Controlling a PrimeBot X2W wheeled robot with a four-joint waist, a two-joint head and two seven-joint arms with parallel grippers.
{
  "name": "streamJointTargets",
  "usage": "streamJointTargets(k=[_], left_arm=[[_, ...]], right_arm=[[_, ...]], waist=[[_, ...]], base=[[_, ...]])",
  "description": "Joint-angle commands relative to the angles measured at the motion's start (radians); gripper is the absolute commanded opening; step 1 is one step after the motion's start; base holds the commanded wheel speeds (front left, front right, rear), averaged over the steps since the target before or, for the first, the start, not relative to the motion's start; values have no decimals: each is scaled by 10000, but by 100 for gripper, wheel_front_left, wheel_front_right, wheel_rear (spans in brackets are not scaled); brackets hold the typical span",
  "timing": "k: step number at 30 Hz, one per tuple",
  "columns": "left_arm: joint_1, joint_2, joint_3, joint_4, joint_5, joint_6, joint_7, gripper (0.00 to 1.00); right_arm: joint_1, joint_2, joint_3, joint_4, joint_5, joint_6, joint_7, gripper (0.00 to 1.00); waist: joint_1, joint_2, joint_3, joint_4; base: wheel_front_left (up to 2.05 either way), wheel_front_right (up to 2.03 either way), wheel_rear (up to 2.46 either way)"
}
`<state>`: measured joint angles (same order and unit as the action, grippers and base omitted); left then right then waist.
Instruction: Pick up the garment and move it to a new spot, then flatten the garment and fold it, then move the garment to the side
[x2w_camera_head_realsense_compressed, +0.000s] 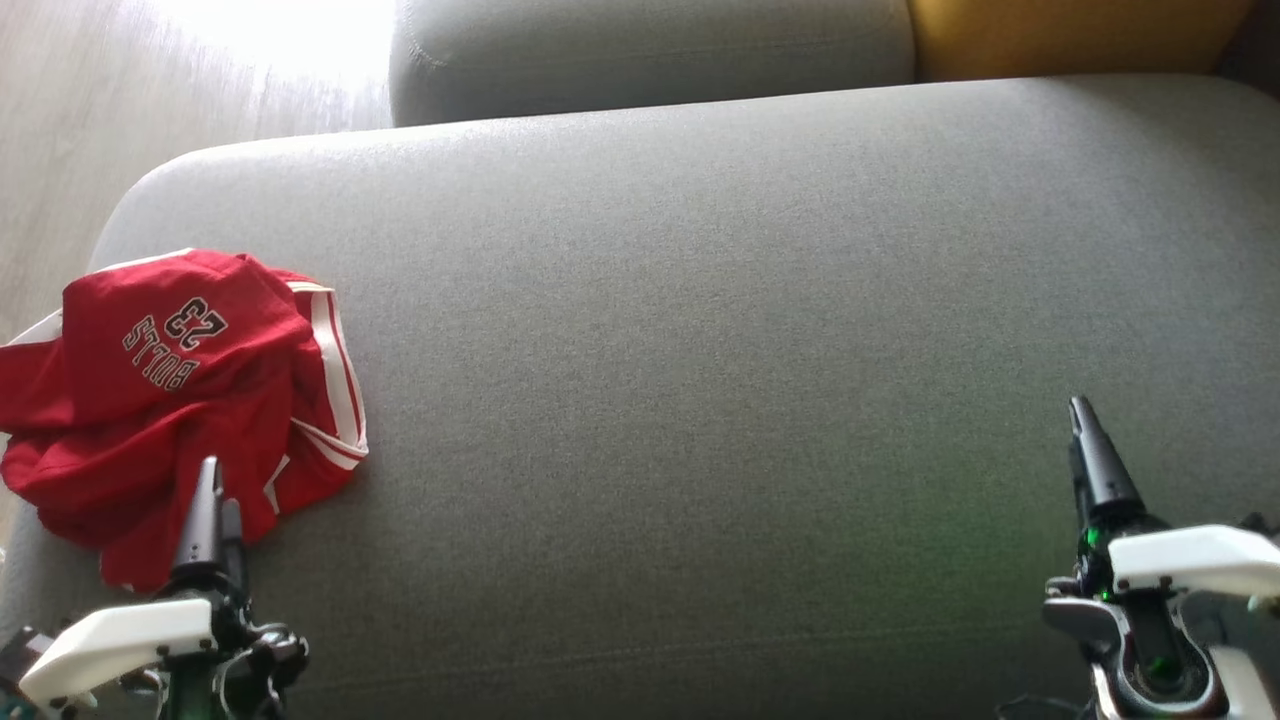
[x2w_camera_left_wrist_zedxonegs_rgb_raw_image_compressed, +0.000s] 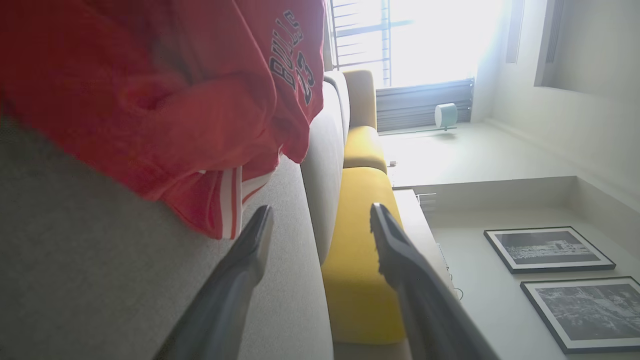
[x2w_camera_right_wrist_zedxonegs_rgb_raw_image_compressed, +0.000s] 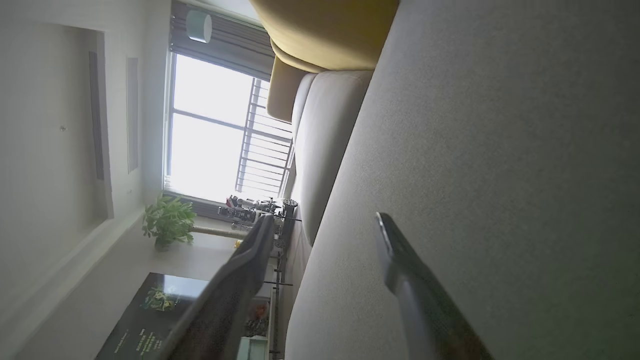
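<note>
- Overall, a grey sofa seat (x2w_camera_head_realsense_compressed: 700, 350) spans the head view, with a grey back cushion (x2w_camera_head_realsense_compressed: 640, 50) and a yellow cushion (x2w_camera_head_realsense_compressed: 1070, 35) behind it and pale wooden floor (x2w_camera_head_realsense_compressed: 60, 150) past its left end.
- Garment (x2w_camera_head_realsense_compressed: 170, 400): a red jersey with white-striped trim, lying crumpled at the left end of the seat. Its lettering "BULLS 23" reads upside down in the head view.
- Left pincer (x2w_camera_head_realsense_compressed: 215, 490): it stands at the near edge of the garment, and in the head view its dark fingers overlap the red cloth. In the left wrist view the fingers are spread apart with nothing between them. The striped hem lies just beside one finger (x2w_camera_left_wrist_zedxonegs_rgb_raw_image_compressed: 250, 250); whether they touch cannot be told.
- Right pincer (x2w_camera_head_realsense_compressed: 1085, 420): it is over bare seat fabric near the right end, well apart from the garment. In the right wrist view its fingers are likewise spread, with nothing gripped.
- Between the two pincers lies bare grey upholstery.
- Surroundings, left wrist view: a bright window (x2w_camera_left_wrist_zedxonegs_rgb_raw_image_compressed: 425, 40) and two framed pictures (x2w_camera_left_wrist_zedxonegs_rgb_raw_image_compressed: 547, 248) on a pale wall.
- Surroundings, right wrist view: a potted plant (x2w_camera_right_wrist_zedxonegs_rgb_raw_image_compressed: 169, 220) on a ledge by the window.
</note>
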<state>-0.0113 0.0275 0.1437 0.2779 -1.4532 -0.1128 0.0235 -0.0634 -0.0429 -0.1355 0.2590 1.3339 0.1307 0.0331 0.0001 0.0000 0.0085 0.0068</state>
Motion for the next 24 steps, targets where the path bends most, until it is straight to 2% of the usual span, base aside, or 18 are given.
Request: streamJointTargets(k=[1, 13, 24], left_arm=[[-527, 121, 187, -431, 180, 24, -62, 100], [-711, 135, 427, -1591, 1522, 303, -414, 100], [-718, 147, -91, -2799, 3815, 844, -735, 100]], right_arm=[[-629, -72, -30, -477, -348, 0, -135, 100], [-965, -72, 374, -1430, -3055, 0, -489, 100], [-1170, -163, 875, -2163, -5324, 0, -813, 100]], waist=[[0, 0, 8, 4], [0, 0, 80, 72], [0, 0, 120, 115]], base=[[0, 0, 0], [0, 0, 0], [0, 0, 0]])
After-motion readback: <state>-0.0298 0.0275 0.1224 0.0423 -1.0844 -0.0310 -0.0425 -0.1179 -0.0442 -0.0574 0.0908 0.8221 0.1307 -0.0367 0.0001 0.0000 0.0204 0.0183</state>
